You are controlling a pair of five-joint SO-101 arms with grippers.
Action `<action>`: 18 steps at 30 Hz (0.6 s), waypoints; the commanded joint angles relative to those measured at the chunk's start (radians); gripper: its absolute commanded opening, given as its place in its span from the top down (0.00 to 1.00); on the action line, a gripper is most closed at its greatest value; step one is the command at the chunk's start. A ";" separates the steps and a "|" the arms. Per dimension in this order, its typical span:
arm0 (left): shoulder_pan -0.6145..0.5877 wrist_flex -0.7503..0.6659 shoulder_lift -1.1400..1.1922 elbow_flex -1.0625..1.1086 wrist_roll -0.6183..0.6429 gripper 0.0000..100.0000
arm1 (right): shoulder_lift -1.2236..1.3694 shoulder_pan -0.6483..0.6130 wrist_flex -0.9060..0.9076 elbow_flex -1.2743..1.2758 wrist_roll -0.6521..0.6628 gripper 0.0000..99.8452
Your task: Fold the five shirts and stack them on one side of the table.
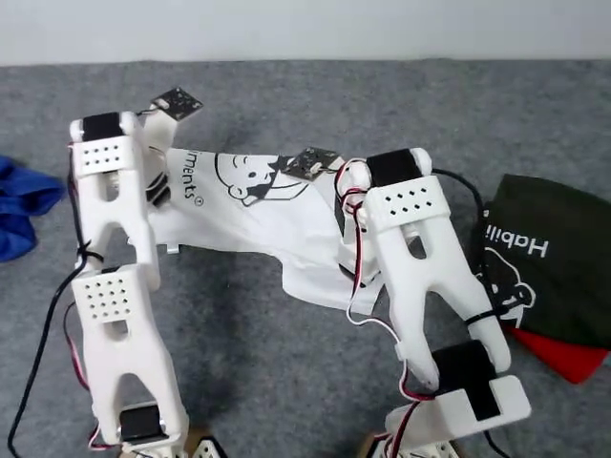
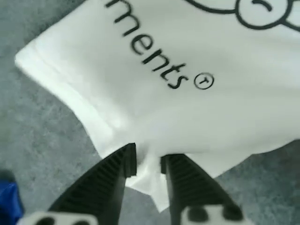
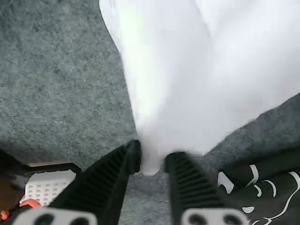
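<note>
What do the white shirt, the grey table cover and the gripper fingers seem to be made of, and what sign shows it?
White shirt: soft matte fabric, likely cotton; it creases and drapes.
Table cover: grey felt or short-pile carpet, by its fuzzy, speckled surface.
Gripper fingers: black hard plastic, probably; ridged, slightly glossy.

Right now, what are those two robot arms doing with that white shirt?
Both arms hold the white shirt on the grey table. The left gripper pinches an edge near the printed letters; the right gripper pinches another edge. A dark shirt lies on a red shirt at the right side, and a blue shirt sits at the left.
</note>
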 commanded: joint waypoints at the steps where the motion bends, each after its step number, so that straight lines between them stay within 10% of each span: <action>1: -0.021 0.031 -0.127 -0.013 -0.008 0.87 | -0.048 -0.002 0.036 -0.008 -0.040 0.83; 18: -0.020 0.011 -0.428 0.237 -0.075 0.93 | -0.035 0.094 -0.252 -0.037 -0.044 0.83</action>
